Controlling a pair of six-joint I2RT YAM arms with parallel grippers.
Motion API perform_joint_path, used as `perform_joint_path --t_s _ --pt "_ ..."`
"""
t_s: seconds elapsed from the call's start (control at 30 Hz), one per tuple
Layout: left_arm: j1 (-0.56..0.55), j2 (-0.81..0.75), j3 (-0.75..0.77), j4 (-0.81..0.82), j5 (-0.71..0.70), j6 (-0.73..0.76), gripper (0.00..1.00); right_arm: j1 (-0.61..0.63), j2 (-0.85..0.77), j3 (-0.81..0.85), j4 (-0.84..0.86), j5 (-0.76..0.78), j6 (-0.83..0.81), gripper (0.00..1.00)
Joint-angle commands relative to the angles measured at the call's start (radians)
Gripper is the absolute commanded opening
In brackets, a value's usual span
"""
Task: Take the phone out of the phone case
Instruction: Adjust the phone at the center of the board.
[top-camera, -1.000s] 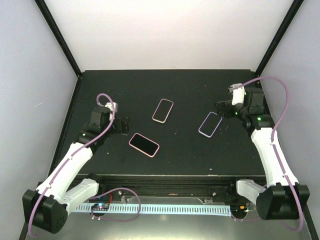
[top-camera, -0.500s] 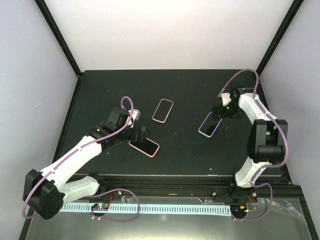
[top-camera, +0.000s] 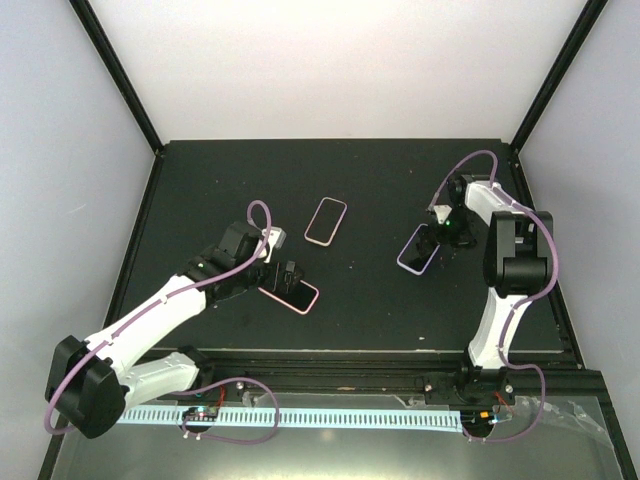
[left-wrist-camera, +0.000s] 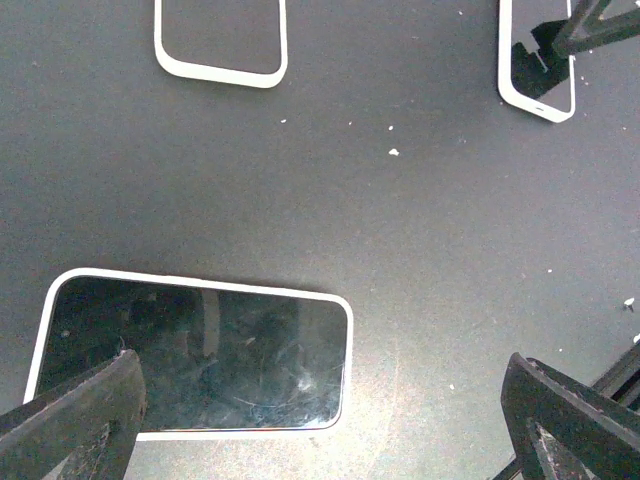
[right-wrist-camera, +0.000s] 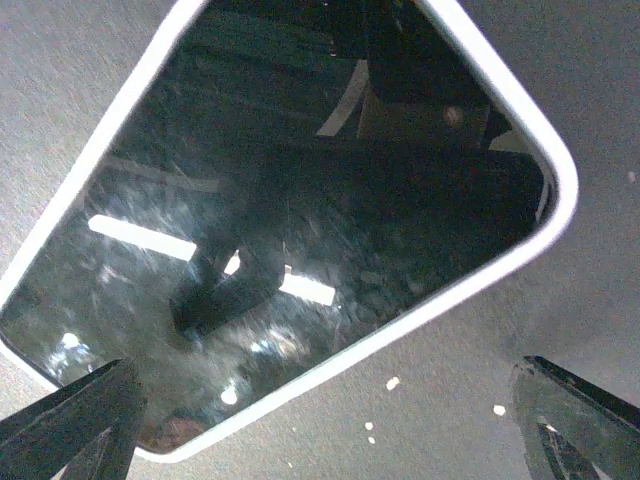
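Top external view: a black table (top-camera: 200, 180) holds three cased phones. The left gripper (top-camera: 289, 274), jaws spread wide, hovers over the pink-cased phone (top-camera: 288, 290) near the front. The right gripper (top-camera: 447, 228), likewise spread, hangs over the purple-cased phone (top-camera: 420, 248); a third phone (top-camera: 325, 221) lies between them, farther back.

Under my right pincer (right-wrist-camera: 320, 440) the phone (right-wrist-camera: 280, 230) screen is glossy, smudged glass; its phone case (right-wrist-camera: 563, 190) rim looks smooth pale plastic. The worktop (right-wrist-camera: 610, 90) is matt black, finely grained, flecked with pale specks.
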Motion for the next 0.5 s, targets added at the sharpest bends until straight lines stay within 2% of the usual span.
perform_joint_path --t_s 0.0,0.27,0.47 --pt "-0.004 0.014 0.008 0.05 0.045 -0.013 0.99 0.028 0.052 0.076 -0.019 -0.045 0.012 1.0" --pt "-0.005 0.009 0.017 0.06 0.084 -0.032 0.99 0.153 0.182 0.279 -0.063 -0.114 0.001 1.0" --pt "-0.005 0.0 0.01 0.068 0.082 -0.057 0.99 0.342 0.232 0.395 -0.069 -0.046 -0.096 1.0"
